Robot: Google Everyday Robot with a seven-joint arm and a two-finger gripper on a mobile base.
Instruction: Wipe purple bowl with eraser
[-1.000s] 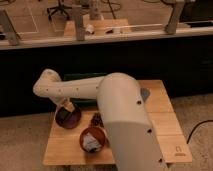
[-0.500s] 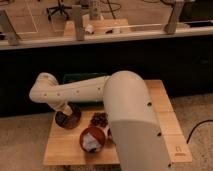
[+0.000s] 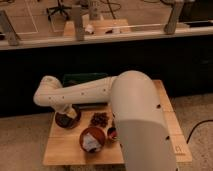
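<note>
Single camera view, looking down on a wooden surface. The purple bowl sat near the left rear part of the surface. It was left of a dark clustered lump and behind and to the left of an orange-red bowl that held a white lump.

The white arm reached leftward across the rear of the surface, bent at a rounded joint beyond the left edge, and turned down toward the purple bowl. The gripper hung directly over that bowl, at or just inside its rear rim. Whether it touched the bowl could not be told, nor could whether it carried anything, but it was partly closed.

A small dark-red object lay just right of the orange-red bowl, against the arm's broad white housing. A dark green tray showed behind the arm.

A small dark mark near the right front corner of the surface was too small to read.
</note>
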